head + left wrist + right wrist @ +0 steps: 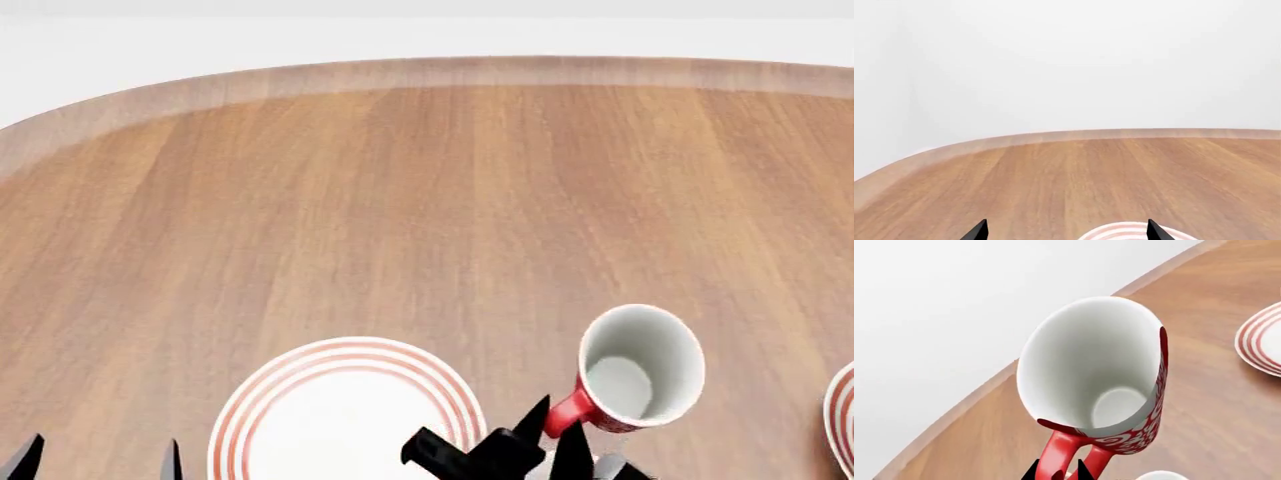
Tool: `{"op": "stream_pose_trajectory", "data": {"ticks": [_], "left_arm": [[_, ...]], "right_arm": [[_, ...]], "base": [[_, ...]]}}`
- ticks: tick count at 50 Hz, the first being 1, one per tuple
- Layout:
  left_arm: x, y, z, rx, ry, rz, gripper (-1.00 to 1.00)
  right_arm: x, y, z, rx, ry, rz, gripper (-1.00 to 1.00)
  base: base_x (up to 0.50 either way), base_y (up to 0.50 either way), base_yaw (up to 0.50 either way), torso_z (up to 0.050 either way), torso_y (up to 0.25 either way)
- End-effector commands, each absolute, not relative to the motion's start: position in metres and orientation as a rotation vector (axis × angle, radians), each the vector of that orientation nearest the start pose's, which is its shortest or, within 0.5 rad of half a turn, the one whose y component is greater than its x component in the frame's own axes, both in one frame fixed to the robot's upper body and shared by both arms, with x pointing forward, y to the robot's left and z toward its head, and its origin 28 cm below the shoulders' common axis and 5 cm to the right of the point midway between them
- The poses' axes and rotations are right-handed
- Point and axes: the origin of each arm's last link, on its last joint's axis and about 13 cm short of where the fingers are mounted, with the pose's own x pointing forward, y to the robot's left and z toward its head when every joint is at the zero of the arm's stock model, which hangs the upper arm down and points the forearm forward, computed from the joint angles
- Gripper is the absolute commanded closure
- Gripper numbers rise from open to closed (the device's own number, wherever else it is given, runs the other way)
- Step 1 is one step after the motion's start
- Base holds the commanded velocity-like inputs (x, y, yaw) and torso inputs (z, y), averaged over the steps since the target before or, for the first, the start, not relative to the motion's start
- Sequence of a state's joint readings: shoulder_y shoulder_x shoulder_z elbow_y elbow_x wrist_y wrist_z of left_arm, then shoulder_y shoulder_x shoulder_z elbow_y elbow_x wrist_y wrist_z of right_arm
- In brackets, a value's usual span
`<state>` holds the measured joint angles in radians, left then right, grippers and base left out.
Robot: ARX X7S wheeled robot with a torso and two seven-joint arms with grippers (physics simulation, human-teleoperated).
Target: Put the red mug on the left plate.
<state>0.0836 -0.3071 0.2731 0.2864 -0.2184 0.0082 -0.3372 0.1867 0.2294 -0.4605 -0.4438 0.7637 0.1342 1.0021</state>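
I had my right gripper [554,432] clamped on the loop handle of the red mug [638,367], my two dark fingertips pinching the handle from either side, as my right wrist view showed with the handle [1066,457] running down between them. The mug hung in my grasp just beside the left plate [347,415], on the side away from my left arm, with its white inside turned up toward my head camera and its rim well open to view. I could not tell whether its base touched the wooden table [400,200] or hovered above it.

The left plate lay flat on the table, close to the near edge, its red rings plain to see and nothing standing on it. The mug was not over the plate; a strip of bare wood showed between them.

My left gripper [96,458] hung near the plate's other side, its fingers spread apart and holding nothing. From my left wrist camera, the plate's ringed rim [1121,232] peeked in between those open fingertips.

A second ringed plate [842,420] sat beyond the mug, farther from the left plate.
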Motion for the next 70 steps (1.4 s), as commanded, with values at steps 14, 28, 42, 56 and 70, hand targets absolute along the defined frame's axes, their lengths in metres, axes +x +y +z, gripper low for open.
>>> {"op": "stream_pose_trajectory", "data": {"ticks": [14,28,42,56,70], "left_arm": [[0.184,0.21,0.05,0.008,-0.135,0.004,-1.0],[0.184,0.21,0.051,0.007,-0.137,0.008,-1.0],[0.184,0.21,0.052,0.007,-0.138,0.008,-1.0],[0.184,0.21,0.051,0.011,-0.139,0.009,-1.0],[0.184,0.21,0.051,0.011,-0.14,0.012,-1.0]], "right_arm": [[0.171,0.002,0.125,0.445,-0.004,-0.007,1.0],[0.175,0.012,0.118,0.412,0.04,0.049,1.0],[0.18,0.014,0.107,0.344,0.027,0.206,1.0],[0.195,0.011,0.088,0.294,0.081,0.268,1.0],[0.204,-0.001,0.085,0.314,0.206,0.288,1.0]], "base": [[0.0,0.0,0.0,0.0,0.0],[0.0,0.0,0.0,0.0,0.0],[0.0,0.0,0.0,0.0,0.001],[0.0,0.0,0.0,0.0,0.0],[0.0,0.0,0.0,0.0,0.0]]}}
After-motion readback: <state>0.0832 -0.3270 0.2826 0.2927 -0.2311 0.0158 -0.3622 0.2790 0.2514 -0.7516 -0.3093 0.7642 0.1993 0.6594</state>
